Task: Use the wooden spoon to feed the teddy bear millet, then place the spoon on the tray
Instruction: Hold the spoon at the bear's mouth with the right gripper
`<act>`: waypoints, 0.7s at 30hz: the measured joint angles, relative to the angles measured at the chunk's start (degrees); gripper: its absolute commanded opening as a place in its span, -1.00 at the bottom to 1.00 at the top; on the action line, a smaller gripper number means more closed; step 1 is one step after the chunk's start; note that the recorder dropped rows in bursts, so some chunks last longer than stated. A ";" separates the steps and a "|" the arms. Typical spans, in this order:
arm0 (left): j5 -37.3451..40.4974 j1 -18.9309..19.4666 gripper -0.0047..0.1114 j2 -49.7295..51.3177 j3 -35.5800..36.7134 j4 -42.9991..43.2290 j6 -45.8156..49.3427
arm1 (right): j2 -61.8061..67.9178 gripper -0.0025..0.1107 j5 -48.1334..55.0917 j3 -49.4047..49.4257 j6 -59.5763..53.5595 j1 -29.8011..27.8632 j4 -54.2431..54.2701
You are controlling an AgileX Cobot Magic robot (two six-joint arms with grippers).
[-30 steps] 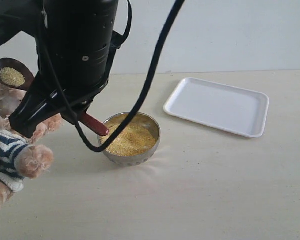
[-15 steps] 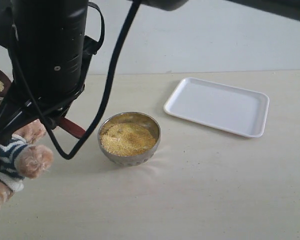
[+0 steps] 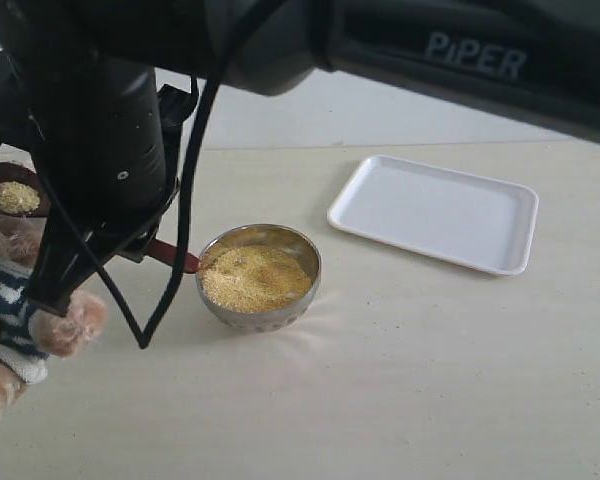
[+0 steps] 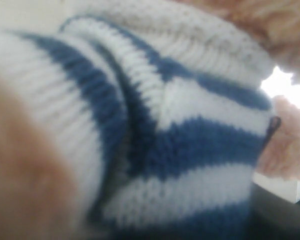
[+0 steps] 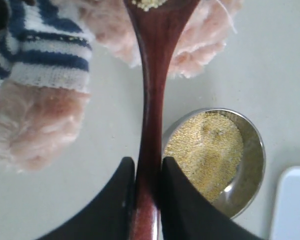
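Note:
My right gripper [image 5: 149, 167] is shut on the handle of the wooden spoon [image 5: 154, 85]. The spoon's small bowl [image 3: 16, 195] carries a little millet and hangs at the far left, just above the teddy bear [image 3: 68, 322]. Only a fluffy paw and the striped sleeve [image 3: 5, 318] of the bear show at the left edge. The rest of the millet [image 3: 256, 277] fills the metal bowl [image 3: 308, 255], close beside the spoon's handle end [image 3: 176, 258]. The white tray [image 3: 435, 212] lies empty at the back right. The left wrist view is filled by the striped shirt [image 4: 190, 145]; the left jaws are hidden.
The black right arm [image 3: 110, 150] reaches across from the upper right and hides much of the left half of the table. A black cable [image 3: 185, 230] loops down to the left of the metal bowl. A pale wall stands behind the table.
The spoon's bowl has dropped lower at the bear, swinging left and then back a little. The right arm has come lower, its upper link now across the top of the view.

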 measured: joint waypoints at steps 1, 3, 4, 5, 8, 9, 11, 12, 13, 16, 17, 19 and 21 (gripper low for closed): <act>0.00 0.00 -0.81 0.00 0.00 0.00 0.00 | 0.21 -0.91 0.00 0.00 -0.11 0.04 -0.74; 0.00 0.00 -0.81 0.00 0.00 0.00 0.00 | 0.61 -0.91 0.00 0.00 -0.25 0.15 -2.19; 0.00 0.00 -0.81 0.00 0.00 0.00 0.00 | 0.95 -0.91 0.00 0.00 -0.25 0.15 -2.88; 0.00 0.00 -0.81 0.00 0.00 0.00 0.00 | 1.19 -0.91 0.00 0.00 -0.25 0.27 -3.33; 0.00 0.00 -0.81 0.00 0.00 0.00 0.00 | 1.73 -0.91 0.00 0.00 -0.50 0.51 -4.87; 0.00 0.00 -0.81 0.00 0.00 0.00 0.00 | 2.00 -0.91 -0.11 0.00 -0.66 0.73 -5.45; 0.00 0.00 -0.81 0.00 0.00 0.00 0.00 | 2.26 -0.91 -0.11 0.00 -0.79 1.26 -6.96; 0.00 0.00 -0.81 0.00 0.00 0.00 0.00 | 2.33 -0.91 -0.11 0.00 -1.07 1.61 -7.94; 0.00 0.00 -0.81 0.00 0.00 0.00 0.00 | 2.48 -0.91 -0.11 0.00 -1.05 1.99 -9.03; 0.00 0.00 -0.81 0.00 0.00 0.00 0.00 | 2.95 -0.91 -0.11 0.00 -1.19 3.03 -12.65; 0.00 0.00 -0.81 0.00 0.00 0.00 0.00 | 2.95 -0.91 -0.11 0.00 -1.24 3.33 -13.53; 0.00 0.00 -0.81 0.00 0.00 0.00 0.00 | 3.18 -0.91 -0.11 0.00 -1.24 4.20 -16.21; 0.00 0.00 -0.81 0.00 0.00 0.00 0.00 | 3.16 -0.91 -0.11 0.00 -1.24 5.18 -19.12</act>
